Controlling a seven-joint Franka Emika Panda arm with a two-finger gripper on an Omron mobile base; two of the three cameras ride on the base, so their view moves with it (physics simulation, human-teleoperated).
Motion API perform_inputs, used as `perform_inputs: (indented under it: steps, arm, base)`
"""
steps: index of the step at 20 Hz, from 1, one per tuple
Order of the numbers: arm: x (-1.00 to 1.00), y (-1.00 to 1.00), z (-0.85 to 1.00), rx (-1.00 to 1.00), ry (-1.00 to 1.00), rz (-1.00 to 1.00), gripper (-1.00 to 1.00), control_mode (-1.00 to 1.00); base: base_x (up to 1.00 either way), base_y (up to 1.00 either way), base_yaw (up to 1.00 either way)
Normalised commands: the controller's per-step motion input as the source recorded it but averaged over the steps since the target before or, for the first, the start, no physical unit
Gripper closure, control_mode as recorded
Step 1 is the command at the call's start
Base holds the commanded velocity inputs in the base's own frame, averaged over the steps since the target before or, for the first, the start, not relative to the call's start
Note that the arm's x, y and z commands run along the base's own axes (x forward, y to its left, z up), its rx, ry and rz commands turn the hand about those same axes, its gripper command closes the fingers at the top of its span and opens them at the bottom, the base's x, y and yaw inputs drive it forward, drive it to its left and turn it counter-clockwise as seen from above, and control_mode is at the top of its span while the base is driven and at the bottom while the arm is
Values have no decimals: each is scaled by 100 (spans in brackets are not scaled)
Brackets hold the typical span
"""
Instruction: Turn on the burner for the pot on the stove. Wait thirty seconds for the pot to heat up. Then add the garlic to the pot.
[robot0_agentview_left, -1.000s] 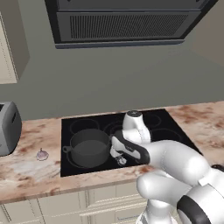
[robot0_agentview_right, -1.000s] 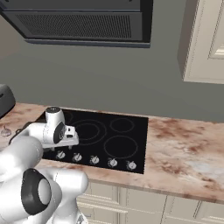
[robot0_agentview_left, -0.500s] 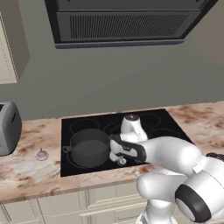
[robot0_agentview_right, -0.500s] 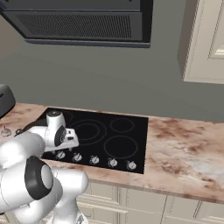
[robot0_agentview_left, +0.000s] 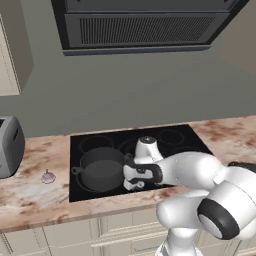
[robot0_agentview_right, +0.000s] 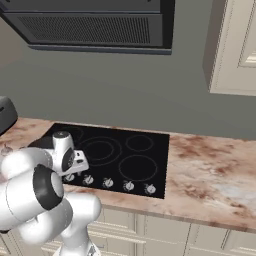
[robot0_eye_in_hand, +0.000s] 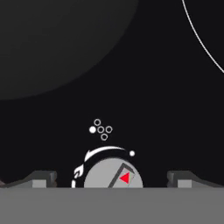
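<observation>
Pincer (robot0_eye_in_hand: 111, 181): held fully open, nothing gripped, poised over the stove (robot0_agentview_left: 175, 142) front.
Knob (robot0_eye_in_hand: 113, 174): seen directly ahead between the fingertips (robot0_eye_in_hand: 41, 178); judged small, rigid, smooth; best pinched across its sides.
Pot (robot0_agentview_left: 101, 168): set just beyond.
Garlic (robot0_agentview_left: 48, 176): left on the counter (robot0_agentview_left: 30, 190).

**Arm bent low, hand open**

The white arm folds forward from its base, elbow raised, wrist turned down. The hand (robot0_eye_in_hand: 112, 179) points downward at the near edge, its two dark fingertips (robot0_eye_in_hand: 41, 178) spread wide apart, holding nothing.
</observation>
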Motion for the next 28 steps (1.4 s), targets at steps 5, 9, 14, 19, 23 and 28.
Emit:
perform_inputs:
  steps: [5,9,14,19,23,28]
  arm:
    - [2,4,-27,0,0,5,-100,-100]
    - [1,0,-23,0,0,8,-100,-100]
    - [2,0,-48,0,9,7,-100,-100]
    - [16,-14,-79,1,18,10,-100,-100]
    - [2,-39,-99,7,7,19,-100,-100]
    - [-43,-15,-98,2,-6,14,-100,-100]
  base:
    - [0,0,0]
    - [0,0,0]
    - [0,0,0]
    - [0,0,0]
    - [0,0,0]
    - [0,0,0]
